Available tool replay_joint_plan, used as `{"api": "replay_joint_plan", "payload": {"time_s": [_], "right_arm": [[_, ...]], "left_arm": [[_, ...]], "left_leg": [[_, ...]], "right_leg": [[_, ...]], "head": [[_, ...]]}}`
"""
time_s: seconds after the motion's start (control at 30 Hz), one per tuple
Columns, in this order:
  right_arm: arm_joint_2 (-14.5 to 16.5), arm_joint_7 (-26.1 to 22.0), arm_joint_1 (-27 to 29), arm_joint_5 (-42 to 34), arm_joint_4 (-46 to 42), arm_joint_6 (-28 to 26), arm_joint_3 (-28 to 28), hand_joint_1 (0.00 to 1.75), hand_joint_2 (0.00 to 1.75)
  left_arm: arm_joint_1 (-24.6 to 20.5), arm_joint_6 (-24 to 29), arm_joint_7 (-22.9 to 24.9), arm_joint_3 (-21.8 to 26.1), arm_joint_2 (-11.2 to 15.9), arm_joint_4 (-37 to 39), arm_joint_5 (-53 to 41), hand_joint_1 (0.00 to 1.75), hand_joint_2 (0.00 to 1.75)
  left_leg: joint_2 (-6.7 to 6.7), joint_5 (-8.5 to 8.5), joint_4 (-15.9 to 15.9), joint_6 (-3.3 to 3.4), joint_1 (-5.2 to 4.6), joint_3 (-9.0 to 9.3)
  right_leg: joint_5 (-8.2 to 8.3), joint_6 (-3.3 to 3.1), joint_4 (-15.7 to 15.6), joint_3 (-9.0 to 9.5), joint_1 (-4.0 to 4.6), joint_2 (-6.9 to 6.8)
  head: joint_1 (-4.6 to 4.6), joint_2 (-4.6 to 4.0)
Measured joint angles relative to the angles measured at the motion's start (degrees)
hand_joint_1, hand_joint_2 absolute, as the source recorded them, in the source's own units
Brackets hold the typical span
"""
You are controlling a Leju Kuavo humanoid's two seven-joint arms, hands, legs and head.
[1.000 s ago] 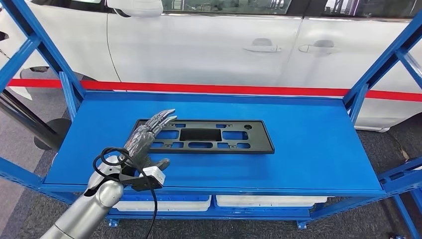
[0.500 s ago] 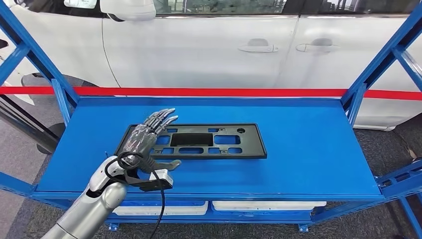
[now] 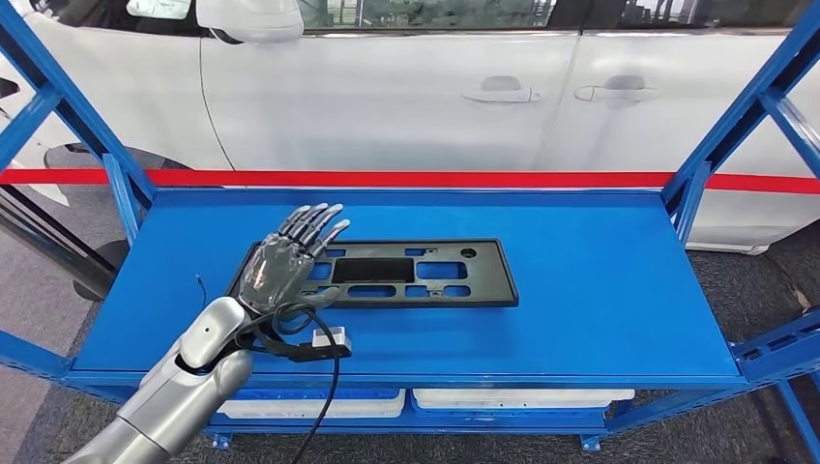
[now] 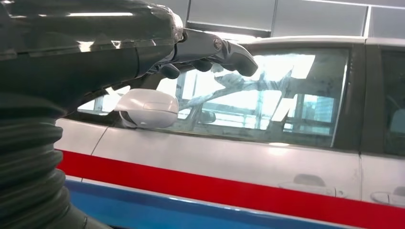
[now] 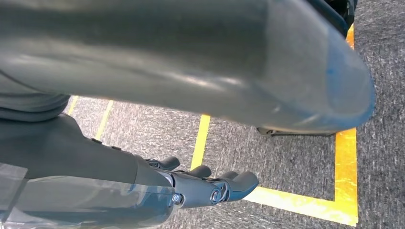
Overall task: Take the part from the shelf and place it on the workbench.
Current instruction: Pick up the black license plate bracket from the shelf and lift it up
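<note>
The black plate (image 3: 377, 273) lies flat on the blue shelf (image 3: 600, 280), long axis running side to side, its left end under the left hand (image 3: 287, 259), whose fingers are spread apart and hold nothing, while the right hand (image 5: 200, 186) hangs low over the floor, fingers loosely apart

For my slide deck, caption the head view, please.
Left hand open over the black part's end on the blue shelf.
</note>
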Motion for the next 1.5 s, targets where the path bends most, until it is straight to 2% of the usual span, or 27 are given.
{"api": "replay_joint_plan", "payload": {"time_s": [0.17,0.37,0.63,0.83,1.1,1.33,1.5], "right_arm": [[0.0,0.3,0.0,0.0,0.0,0.1,0.2,0.0,0.0],[0.0,0.0,0.0,0.0,0.0,0.2,0.4,0.0,0.0],[0.0,-0.1,-0.1,0.0,0.0,0.2,0.5,0.0,0.0],[0.0,-0.3,0.0,0.1,0.0,0.1,1.3,0.0,0.0],[0.0,-0.3,0.0,0.1,0.0,0.1,1.5,0.0,0.0],[0.0,-0.2,-0.1,0.1,0.0,0.3,1.6,0.0,0.0],[0.0,-0.1,-0.3,0.1,0.0,0.5,1.7,0.0,0.0]], "left_arm": [[-1.0,-2.5,-3.1,-1.3,0.0,1.7,4.3,0.0,1.75],[-0.9,-11.4,-13.6,-1.7,0.0,2.0,23.2,0.0,1.75],[-0.8,-13.9,-15.8,-1.6,0.0,1.9,27.4,0.0,1.75],[1.7,-24.6,-22.6,0.7,0.2,-4.4,43.7,0.0,1.75],[2.1,-23.6,-22.6,0.8,0.5,-6.1,42.3,0.0,1.75],[1.0,-16.7,-19.7,-0.1,1.0,-4.8,24.8,0.0,1.75],[-0.8,-15.7,-17.8,-2.9,1.4,-2.5,18.3,0.0,1.75]], "left_leg": [[0.0,0.0,0.0,0.01,-0.05,0.0],[0.0,-0.02,0.0,0.02,-0.08,0.0],[0.0,-0.02,0.0,0.03,-0.08,0.0],[-0.01,-0.03,0.0,0.05,-0.08,0.03],[-0.01,-0.03,0.0,0.05,-0.07,0.09],[-0.01,-0.03,0.0,0.05,-0.08,0.1],[-0.01,-0.03,0.0,0.05,-0.08,0.1]], "right_leg": [[0.0,0.0,0.0,0.04,-0.05,-0.01],[0.0,0.0,0.0,0.07,-0.08,-0.01],[0.0,0.0,0.0,0.07,-0.08,-0.01],[0.0,0.01,0.0,0.12,-0.12,-0.04],[0.0,0.0,0.0,0.16,-0.12,-0.05],[0.0,0.0,0.0,0.16,-0.11,-0.05],[0.0,0.01,0.0,0.16,-0.11,-0.05]], "head": [[0.0,0.0],[0.0,0.0],[0.0,0.0],[0.0,0.0],[0.0,0.0],[0.0,0.0],[0.0,0.0]]}}
